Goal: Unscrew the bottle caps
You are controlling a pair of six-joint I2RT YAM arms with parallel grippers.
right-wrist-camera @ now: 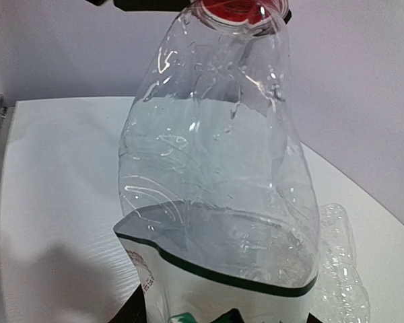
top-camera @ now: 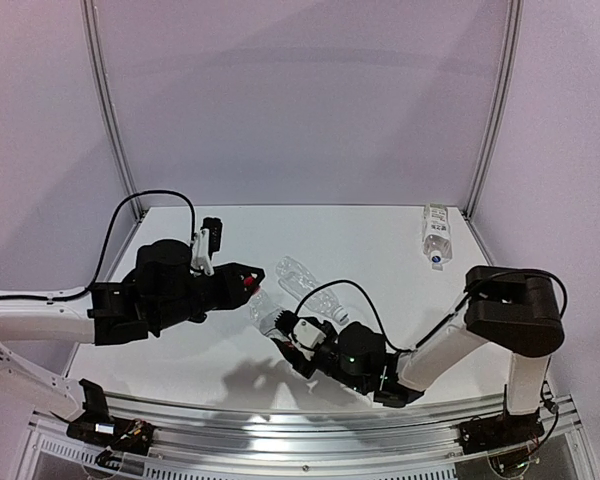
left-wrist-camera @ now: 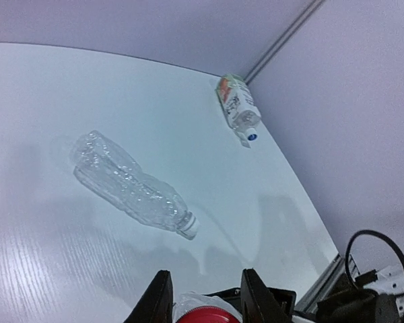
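A clear bottle (right-wrist-camera: 215, 168) with a white label edged in green is held above the table, between the two arms. My right gripper (top-camera: 280, 328) is shut on its labelled lower body (top-camera: 267, 310). Its red cap (left-wrist-camera: 205, 316) points toward the left arm, and my left gripper (left-wrist-camera: 207, 303) is shut on that cap, one dark finger (left-wrist-camera: 158, 299) on each side. From above, the red cap (top-camera: 250, 284) shows at the left gripper's (top-camera: 242, 285) tips. In the right wrist view the red cap (right-wrist-camera: 232, 8) sits at the top edge.
A slim ribbed clear bottle (top-camera: 305, 283) lies on the table behind the held one, its white cap (left-wrist-camera: 188, 225) toward the right arm. A labelled bottle (top-camera: 434, 232) with a blue-and-white cap (left-wrist-camera: 251, 136) lies at the back right corner beside the frame post.
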